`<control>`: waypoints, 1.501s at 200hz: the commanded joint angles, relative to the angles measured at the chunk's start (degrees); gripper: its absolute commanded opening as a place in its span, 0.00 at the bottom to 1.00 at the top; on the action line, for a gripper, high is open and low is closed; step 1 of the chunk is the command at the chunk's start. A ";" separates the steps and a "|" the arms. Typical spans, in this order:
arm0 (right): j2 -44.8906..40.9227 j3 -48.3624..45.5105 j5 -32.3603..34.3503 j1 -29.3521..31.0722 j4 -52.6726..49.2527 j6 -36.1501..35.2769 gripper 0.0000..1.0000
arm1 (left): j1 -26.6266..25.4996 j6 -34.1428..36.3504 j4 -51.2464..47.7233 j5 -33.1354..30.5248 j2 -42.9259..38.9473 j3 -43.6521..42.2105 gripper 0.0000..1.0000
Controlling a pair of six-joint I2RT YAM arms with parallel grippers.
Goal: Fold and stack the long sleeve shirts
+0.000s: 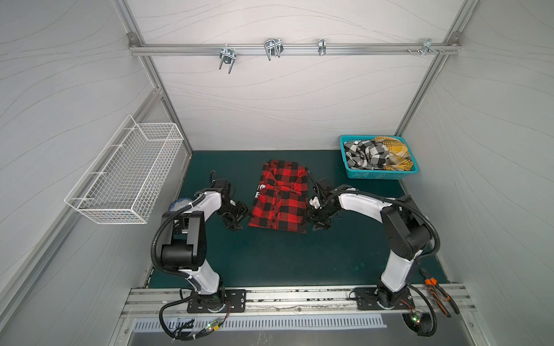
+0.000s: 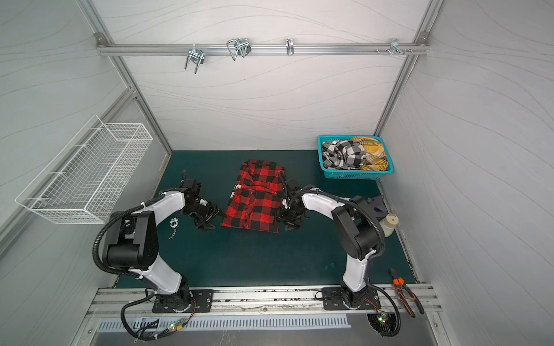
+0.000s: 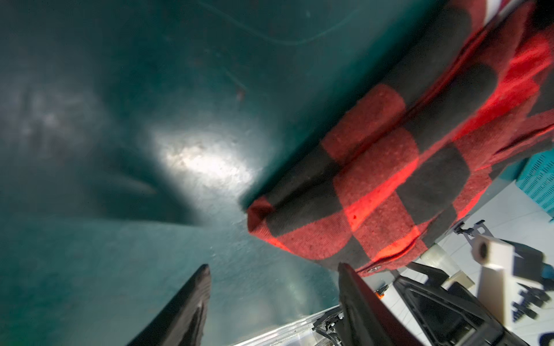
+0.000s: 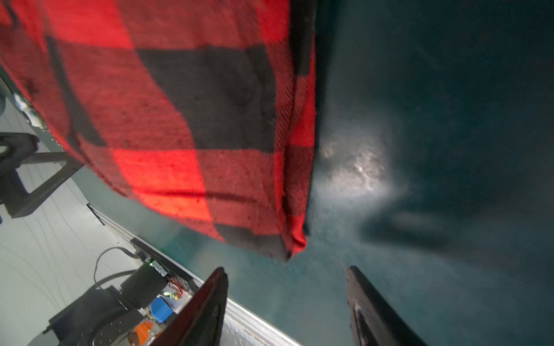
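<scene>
Folded red-and-black shirt [image 1: 280, 206] flat on the middle of the green mat [image 1: 284, 260], clear of every wall. Left gripper [image 3: 274, 269] parted wide and empty, just off the shirt's near left corner. Right gripper [image 4: 286, 271] likewise spread, gripping nothing, beside the near right corner. Bare mat in front.

Far right corner: teal basket [image 1: 378, 175] with 2 bundled shirts, black-and-white shirt [image 1: 366, 154] and mustard plaid shirt [image 1: 393, 151]. Pliers [image 1: 438, 288] on the front rail, wire basket [image 1: 126, 179] on the left wall.

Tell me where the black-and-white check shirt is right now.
In both top views the black-and-white check shirt lies crumpled in the teal basket at far right, beside the mustard plaid shirt.
</scene>
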 commanded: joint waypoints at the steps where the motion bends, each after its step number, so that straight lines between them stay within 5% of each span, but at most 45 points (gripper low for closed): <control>1: 1.37 -0.57 -1.25 0.63 5.97 4.17 0.61 | 0.31 -0.61 4.34 1.30 1.25 -0.29 0.67; 78: 5.95 -2.41 1.04 3.71 10.69 8.58 0.35 | -0.64 -0.04 5.49 -0.33 6.33 -2.28 0.60; 105: 4.95 -2.22 3.08 3.15 8.67 8.52 0.22 | -1.24 -0.19 5.02 -0.85 8.23 -1.92 0.51; 123: 3.63 -1.75 4.14 2.80 6.31 7.72 0.14 | -2.73 -0.47 5.26 -0.40 8.47 -1.75 0.36; 169: -2.81 -3.74 5.75 0.30 -2.29 4.50 0.05 | -12.13 -3.09 5.06 0.33 1.24 -5.71 0.22; 190: -6.63 -6.96 5.86 -0.42 -5.15 2.99 0.09 | -17.00 -4.69 4.42 1.50 -4.17 -8.71 0.23; 220: -13.13 -12.14 7.16 -2.88 -7.89 1.99 0.47 | -20.59 -6.52 2.75 1.52 -12.95 -12.66 0.52; 240: -17.80 -14.69 7.13 -4.50 -9.09 1.58 0.59 | -20.41 -6.97 1.17 -0.51 -17.35 -13.96 0.61; 300: -19.96 -19.05 2.35 -4.68 -6.16 1.68 0.58 | -17.95 -7.04 4.67 0.91 -13.59 -13.23 0.63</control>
